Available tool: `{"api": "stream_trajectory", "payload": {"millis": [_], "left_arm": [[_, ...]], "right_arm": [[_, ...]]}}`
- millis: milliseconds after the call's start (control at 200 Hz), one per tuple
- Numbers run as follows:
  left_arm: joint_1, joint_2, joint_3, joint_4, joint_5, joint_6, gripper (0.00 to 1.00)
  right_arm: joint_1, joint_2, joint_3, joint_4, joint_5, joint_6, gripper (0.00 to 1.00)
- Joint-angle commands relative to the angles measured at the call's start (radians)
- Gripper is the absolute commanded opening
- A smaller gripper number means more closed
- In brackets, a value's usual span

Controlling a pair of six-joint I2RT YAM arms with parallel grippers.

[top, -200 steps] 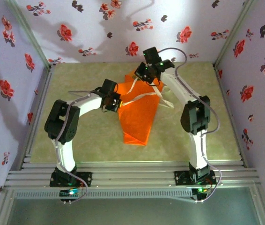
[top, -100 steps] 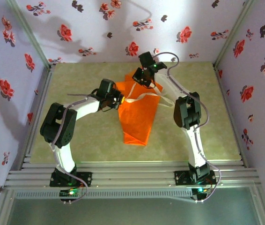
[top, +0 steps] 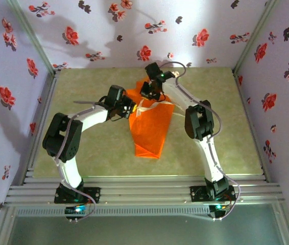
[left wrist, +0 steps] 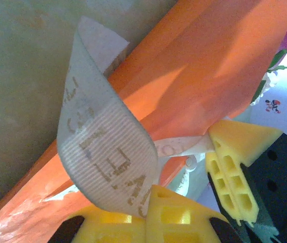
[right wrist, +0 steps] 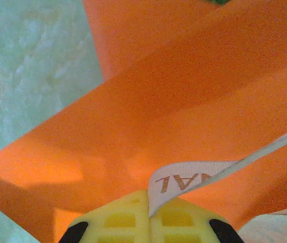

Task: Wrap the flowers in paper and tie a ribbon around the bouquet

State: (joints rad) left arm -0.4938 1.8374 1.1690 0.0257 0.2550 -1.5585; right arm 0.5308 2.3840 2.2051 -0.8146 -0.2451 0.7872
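White arms (top: 91,118), black joints (yellow gridded fingers (right wrist: 118,221)).

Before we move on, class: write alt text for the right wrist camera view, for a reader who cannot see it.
The yellow right gripper is shut on a cream ribbon printed with brown letters, just above folded orange paper. A thin strand of the ribbon runs off to the right edge, and the pale green table shows at the left.

Table (top: 83,87): mottled pale green-beige top, flat and level. One item lies directly on it, the bouquet (top: 152,130), an orange paper cone resting flat. Its wide end sits beneath the right gripper (top: 149,93). Its edge is just beside the left gripper (top: 129,110). Its narrow tip points away from both.
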Motion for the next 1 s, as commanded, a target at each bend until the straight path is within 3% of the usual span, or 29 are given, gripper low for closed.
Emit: {"api": "stream_trajectory", "payload": {"millis": [0,110,200,245,365,545,640,835,995], "left_arm": [[-0.005,-0.014,0.010,-0.025,0.005,0.040,0.00],[-0.003,0.017,0.040,-0.024,0.004,0.057,0.01],[-0.003,0.040,0.084,-0.043,0.007,0.096,0.09],[-0.003,0.043,0.099,-0.061,0.009,0.113,0.17],[-0.006,0.021,0.125,-0.168,0.000,0.181,0.49],[-0.028,-0.123,0.091,-0.335,-0.103,0.307,0.63],[-0.037,-0.193,0.055,-0.389,-0.121,0.369,0.61],[-0.069,-0.205,-0.008,-0.454,-0.064,0.506,0.21],[-0.127,-0.112,0.077,-0.551,-0.106,0.669,0.22]], "right_arm": [[0.018,-0.037,-0.026,-0.040,-0.008,-0.043,0.00],[0.030,-0.055,-0.057,-0.042,-0.004,-0.048,0.00],[0.029,-0.051,-0.076,-0.041,-0.011,-0.049,0.00],[0.029,-0.045,-0.076,-0.047,-0.013,-0.052,0.00],[0.023,-0.036,-0.075,-0.053,-0.023,-0.055,0.00],[0.020,-0.018,-0.071,-0.063,-0.052,-0.048,0.00],[0.020,-0.009,-0.071,-0.067,-0.062,-0.045,0.00],[0.019,0.009,-0.049,-0.079,-0.080,-0.043,0.00],[0.019,0.021,-0.034,-0.110,-0.077,-0.051,0.00]]}}
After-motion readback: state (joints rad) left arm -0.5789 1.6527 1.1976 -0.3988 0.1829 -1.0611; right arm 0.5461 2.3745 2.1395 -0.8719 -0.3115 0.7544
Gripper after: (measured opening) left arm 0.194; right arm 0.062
